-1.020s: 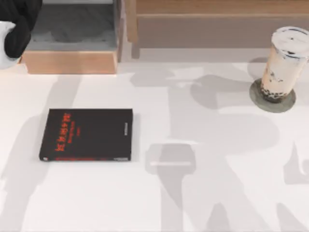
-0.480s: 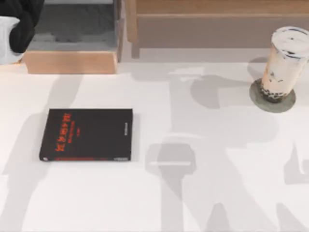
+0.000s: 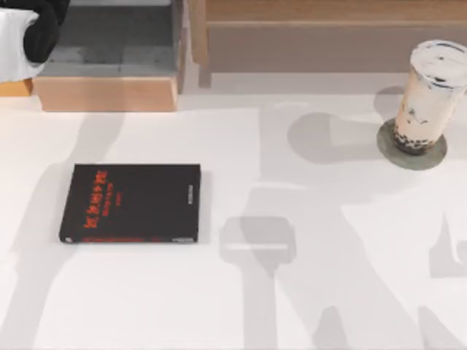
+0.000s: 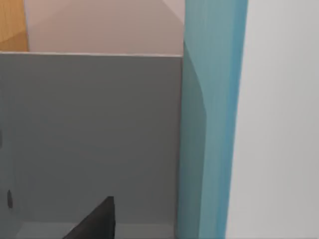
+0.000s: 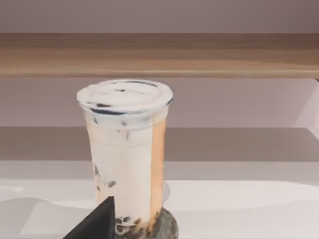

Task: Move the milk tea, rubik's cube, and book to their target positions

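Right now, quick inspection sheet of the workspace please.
Surface: white table, arm shadows across it.
Job's things: milk tea upright on a grey disc, at right; teal book close before the left wrist camera, beside a grey panel.
Clutter: black book lying flat, at left.
Grippers: left arm at the far left corner.
Cables: nothing seen.
Surroundings: wooden shelf along the back.

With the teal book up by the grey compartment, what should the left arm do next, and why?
Probably stay clear of the book and hold still: the left wrist view shows it upright against the grey wall. The milk tea already stands on its disc.
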